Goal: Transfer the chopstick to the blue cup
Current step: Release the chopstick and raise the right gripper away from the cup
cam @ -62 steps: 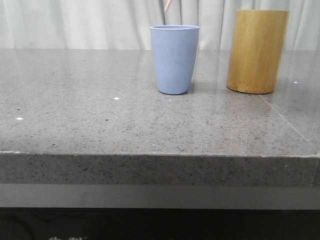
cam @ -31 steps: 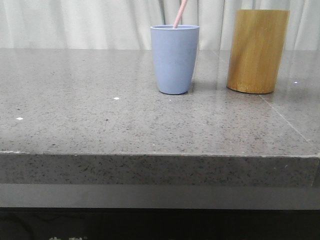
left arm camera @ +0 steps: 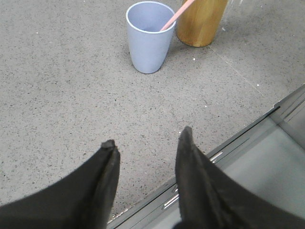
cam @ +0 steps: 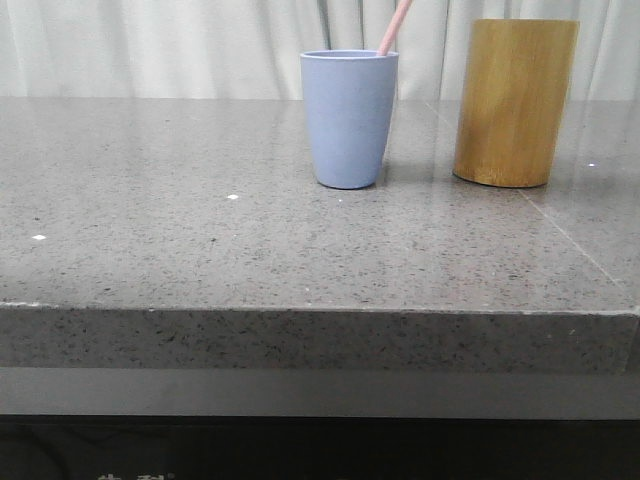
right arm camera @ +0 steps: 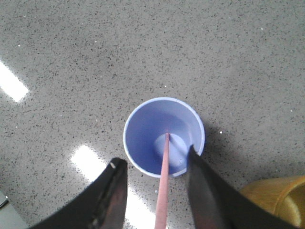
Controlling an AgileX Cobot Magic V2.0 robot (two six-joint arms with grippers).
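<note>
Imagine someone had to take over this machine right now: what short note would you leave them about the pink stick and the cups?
Left gripper: jaws open, empty, above bare table, short of the cups.
Right gripper: jaws open, directly over the blue cup, chopstick between them untouched.
Chopstick: tip on the cup's floor, leaning on the rim toward the bamboo holder.
Done: chopstick is in the cup.
Left: lift the right arm away without knocking it.

chopstick (cam: 394,27) top cut off by frame edge, lower part hidden inside blue cup (cam: 349,118), bamboo holder (right arm camera: 279,201) partly cropped
</note>
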